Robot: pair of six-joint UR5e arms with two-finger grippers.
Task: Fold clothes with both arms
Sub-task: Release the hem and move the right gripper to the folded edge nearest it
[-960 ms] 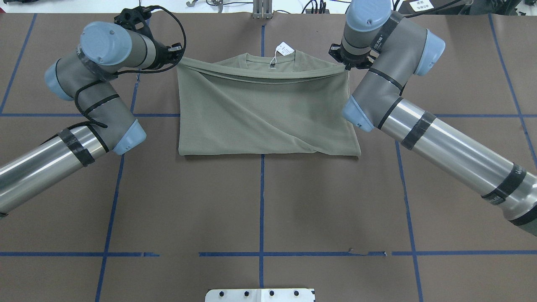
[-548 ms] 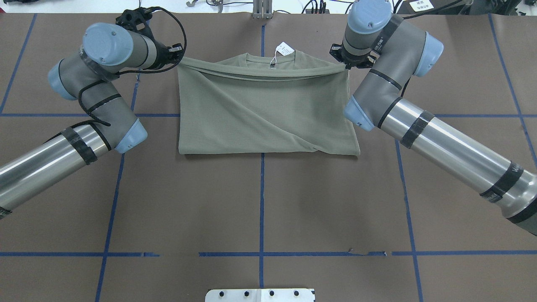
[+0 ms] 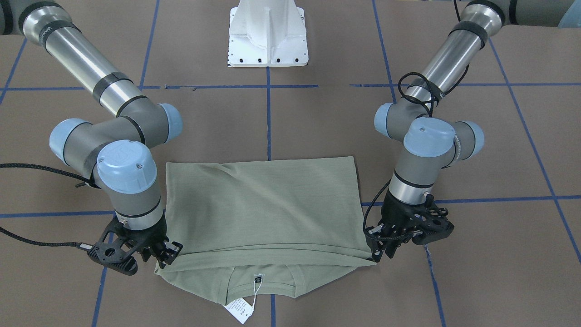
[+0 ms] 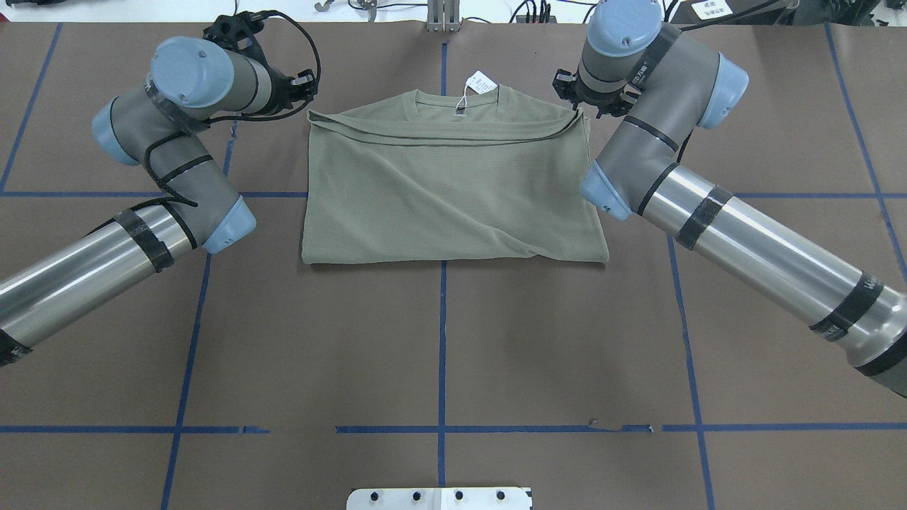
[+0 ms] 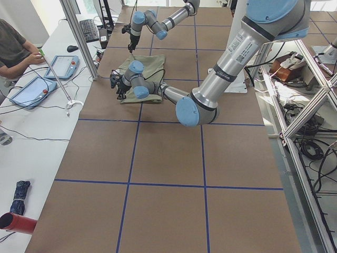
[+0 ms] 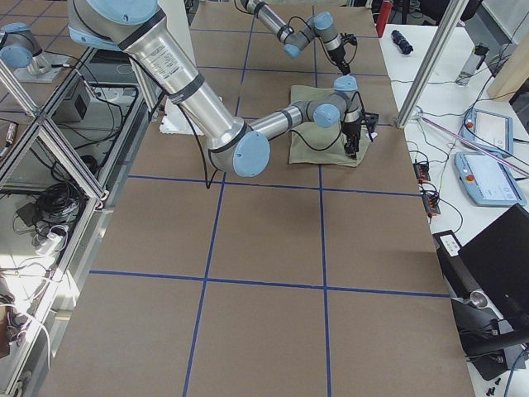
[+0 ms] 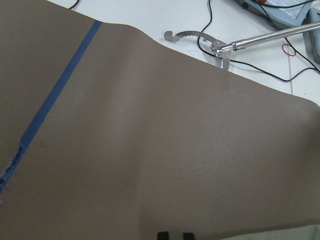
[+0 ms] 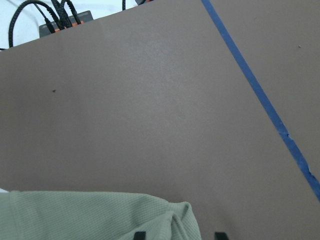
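The sage-green shirt (image 4: 453, 191) lies folded in half at the far middle of the table, neck and white hang tag (image 4: 482, 81) toward the far edge. Its folded-over edge lies slack across the chest. My left gripper (image 4: 306, 83) stands just beyond the shirt's far left corner, apart from the cloth; in the left wrist view (image 7: 175, 235) a small gap shows between its tips with only table in it. My right gripper (image 4: 568, 95) is open at the far right corner, and the corner of the shirt (image 8: 170, 220) lies loose between its spread tips.
The white base block (image 3: 268, 34) stands at the robot's side of the table. Blue tape lines (image 4: 441, 340) cross the brown table cover. Cables and a metal tool (image 7: 200, 37) lie past the far edge. An operator (image 5: 13, 50) sits there with tablets.
Both grippers have let go of the folded-over edge, which was stretched taut between them and now lies slack on the shirt. The left gripper has come slightly down and toward the far edge.
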